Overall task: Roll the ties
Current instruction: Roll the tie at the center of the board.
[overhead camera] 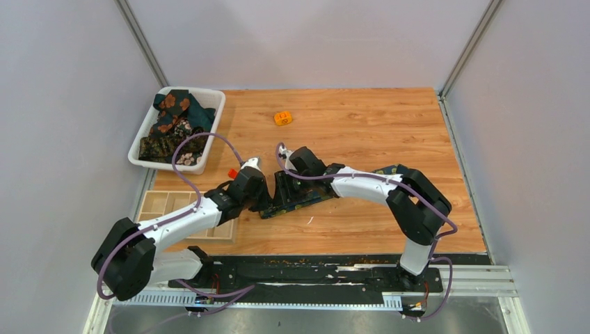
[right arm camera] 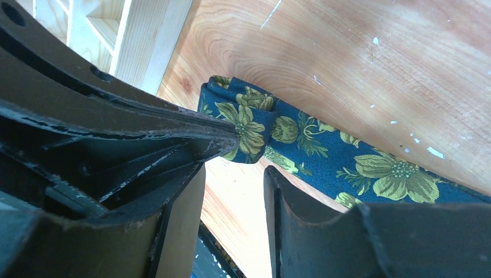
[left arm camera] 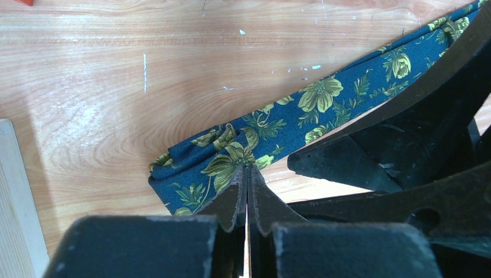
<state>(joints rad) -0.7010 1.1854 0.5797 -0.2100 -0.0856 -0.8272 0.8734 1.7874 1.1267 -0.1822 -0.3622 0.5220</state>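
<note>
Where top view looks down: white basket [overhead camera: 214, 118] with other ties [overhead camera: 174, 122] upper left, orange cube [overhead camera: 282, 118] upper centre, wooden tray [overhead camera: 167, 205] lower left. Navy tie [overhead camera: 296, 207] at table [overhead camera: 389, 125] centre, long axis lower left to upper right, mostly hidden under left arm [overhead camera: 184, 223] and right arm [overhead camera: 362, 184], both bent inward, meeting.

Left wrist: left gripper [left arm camera: 247, 174] closed, pinching tie's folded end at lower centre; right arm covers tie's right part.

Right wrist: right gripper [right arm camera: 234, 174] partly open, holding nothing, just beside fold; tie runs toward lower right.

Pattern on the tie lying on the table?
The tie is navy with yellow-green flowers; clearest in left wrist view.
</note>
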